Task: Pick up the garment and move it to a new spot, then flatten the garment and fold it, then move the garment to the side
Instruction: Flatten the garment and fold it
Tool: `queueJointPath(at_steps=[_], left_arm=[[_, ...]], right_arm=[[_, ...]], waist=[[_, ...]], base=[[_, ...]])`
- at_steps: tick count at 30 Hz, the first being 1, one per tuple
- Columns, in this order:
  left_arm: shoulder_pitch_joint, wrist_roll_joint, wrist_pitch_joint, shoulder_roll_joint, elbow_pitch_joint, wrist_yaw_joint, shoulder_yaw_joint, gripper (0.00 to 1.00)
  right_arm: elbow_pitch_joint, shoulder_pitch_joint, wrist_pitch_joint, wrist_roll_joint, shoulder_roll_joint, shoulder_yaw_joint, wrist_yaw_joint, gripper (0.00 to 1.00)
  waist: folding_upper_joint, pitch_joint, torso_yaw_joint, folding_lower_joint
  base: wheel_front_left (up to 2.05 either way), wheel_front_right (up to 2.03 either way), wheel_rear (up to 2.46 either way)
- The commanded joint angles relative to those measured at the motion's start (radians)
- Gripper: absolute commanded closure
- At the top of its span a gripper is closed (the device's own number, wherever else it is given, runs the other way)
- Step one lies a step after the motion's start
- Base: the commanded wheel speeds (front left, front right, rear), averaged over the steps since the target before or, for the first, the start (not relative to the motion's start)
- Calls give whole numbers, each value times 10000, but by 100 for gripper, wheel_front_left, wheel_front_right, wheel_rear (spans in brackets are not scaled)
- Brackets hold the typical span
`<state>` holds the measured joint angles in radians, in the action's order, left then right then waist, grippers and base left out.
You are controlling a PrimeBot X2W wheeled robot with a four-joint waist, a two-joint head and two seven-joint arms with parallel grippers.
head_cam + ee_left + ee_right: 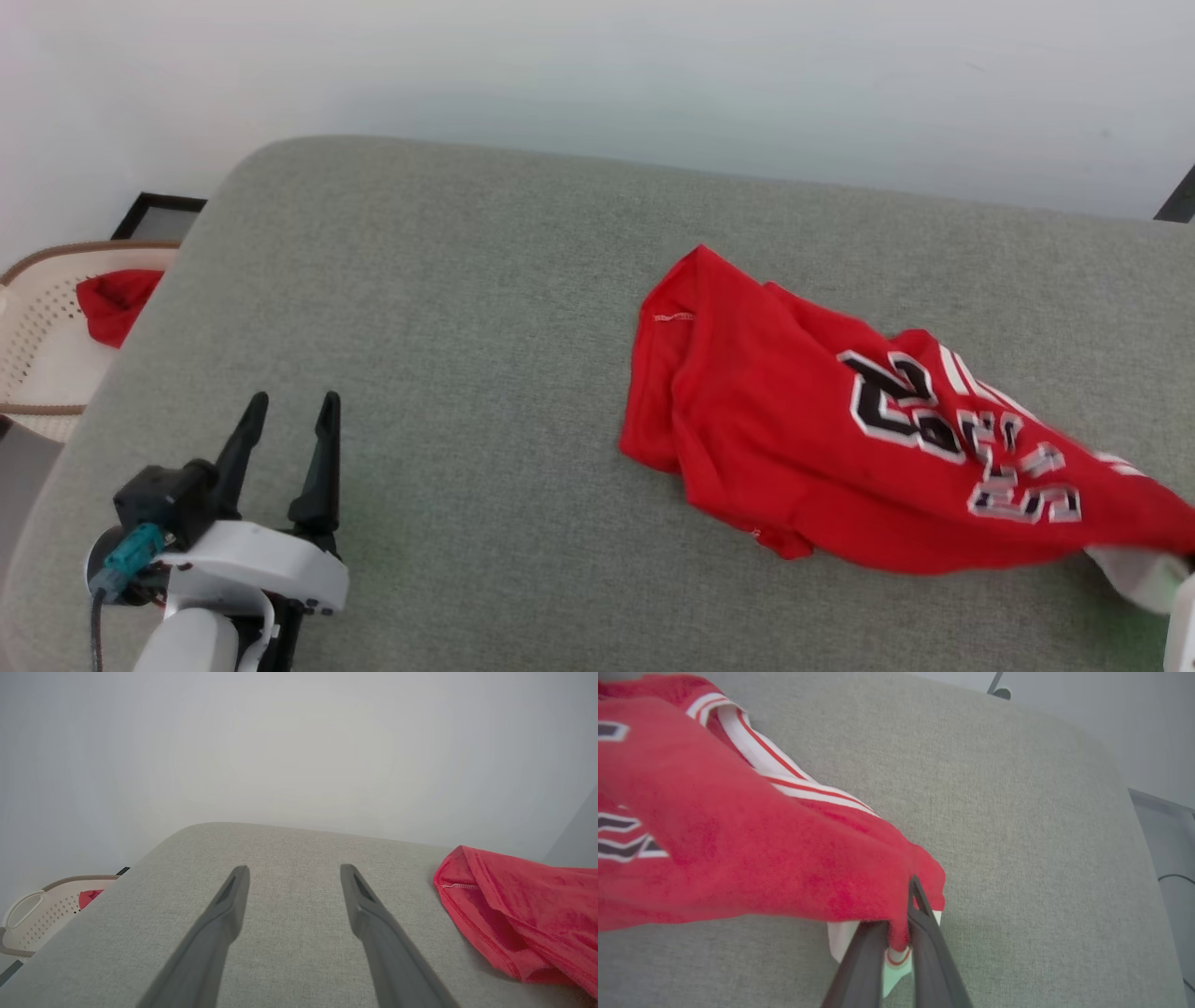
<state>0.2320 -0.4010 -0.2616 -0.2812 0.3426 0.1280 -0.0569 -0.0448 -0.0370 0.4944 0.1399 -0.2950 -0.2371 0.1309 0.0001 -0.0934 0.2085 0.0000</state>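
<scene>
Right fingers (934,961) pinch the near-right corner of the jersey (794,439), crumpled on the table (467,327) at right; left fingers (323,457) wide, idle near left; thin pinch may slip when dragged.

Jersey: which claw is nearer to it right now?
Right. The right claw is shut on the jersey at its white-trimmed edge. The left claw is open over the grey surface, apart from the jersey, off to its left.
</scene>
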Motion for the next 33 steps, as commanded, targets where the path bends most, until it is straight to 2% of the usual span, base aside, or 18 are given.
queueJointPath(at_steps=[1, 3, 4, 5, 6, 7, 8, 9, 20, 28, 33], left_arm=[[45, 71, -36, -32, 31, 38, 13, 0], [60, 49, -36, -47, 50, 37, 5, 0], [61, 48, -36, -60, 67, 30, -14, 0], [63, 41, -36, -69, 86, 30, -30, 0], [72, 24, -36, -78, 108, 31, -46, 0], [83, 19, -36, -98, 122, 31, -59, 0], [87, 11, -36, -120, 134, 31, -70, 0], [80, 1, -36, -154, 156, 31, -83, 0], [100, -209, 207, -727, -110, 31, -407, 0], [347, -526, 1069, -1290, -820, 23, -852, 0], [637, -848, 1759, -1727, -1368, 21, -1142, 0]], right_arm=[[-245, 167, -103, -11, 94, -154, -3, 100], [-619, 237, -155, -60, 125, -228, -3, 99], [-795, 220, -205, -33, 183, -245, -4, 96], [-968, 155, -252, 11, 239, -259, -4, 88], [-1131, 97, -309, -5, 247, -248, -4, 71], [-1240, 34, -356, -21, 254, -208, -4, 58], [-1328, -22, -389, -8, 279, -156, -4, 38], [-1372, -87, -444, 34, 306, -71, -4, 2], [-602, -325, -1018, 433, 500, 373, -4, 0], [525, 92, -1637, 319, 1000, 625, -3, 0], [1064, 205, -2587, 92, 1370, 980, -4, 0]], waist=[[-1, -53, -38, 0], [-1, -83, -62, 0], [-1, -98, -76, 0], [-1, -108, -92, 0], [-1, -112, -107, 0], [-1, -104, -129, 0], [-1, -92, -156, 0], [-1, -67, -198, 0], [-1, 323, -804, 0], [-1, 512, -1326, 0], [-1, 545, -1773, 0]], base=[[0, 0, 0], [0, 0, 0], [0, 0, 0], [0, 0, 0], [0, 0, 0], [0, 0, 0], [0, 0, 0], [0, 0, 0], [0, 0, 0], [0, 0, 0], [0, 0, 0]])
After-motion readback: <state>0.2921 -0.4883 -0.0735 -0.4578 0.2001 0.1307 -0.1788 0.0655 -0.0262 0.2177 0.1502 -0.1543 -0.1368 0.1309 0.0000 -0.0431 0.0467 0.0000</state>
